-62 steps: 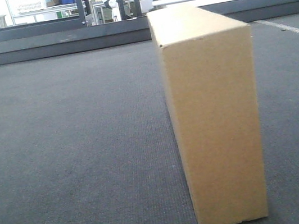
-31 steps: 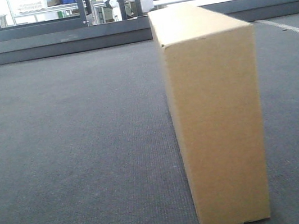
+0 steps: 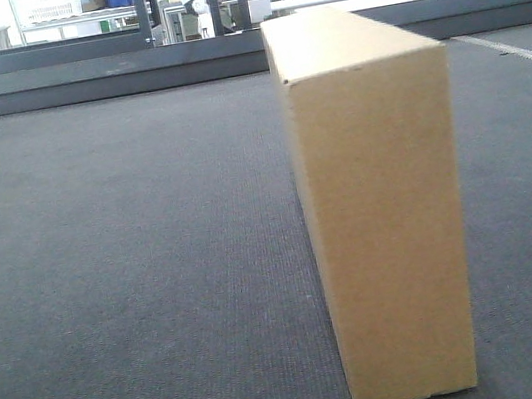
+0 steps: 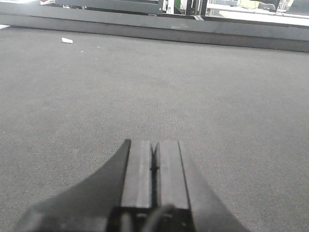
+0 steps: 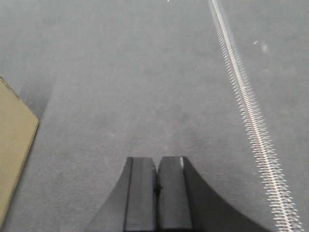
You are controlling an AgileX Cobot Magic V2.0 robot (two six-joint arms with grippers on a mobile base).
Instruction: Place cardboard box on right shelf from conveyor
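Tan corrugated card fills the right half of the front view: the cardboard box (image 3: 383,201) stands upright on its narrow end on the conveyor (image 3: 134,261), its slim face turned toward the camera and its long top running back toward the darker edge rail (image 3: 95,80) across the upper part of the frame. Nothing touches it. My left claw (image 4: 154,145) sits at the bottom centre of its wrist view, its two dark fingers pressed together with only a thin line between them, gripping nothing, low over bare grey ribbed belt; a small white scrap (image 4: 67,40) lies on the belt in the upper left. My right claw (image 5: 156,162) is closed in the same way and also holds nothing, at the bottom centre of its own view. There one corner of the box shows at the lower left edge, apart from my fingers, and a pale toothed seam (image 5: 246,106) runs down the belt on the right side.
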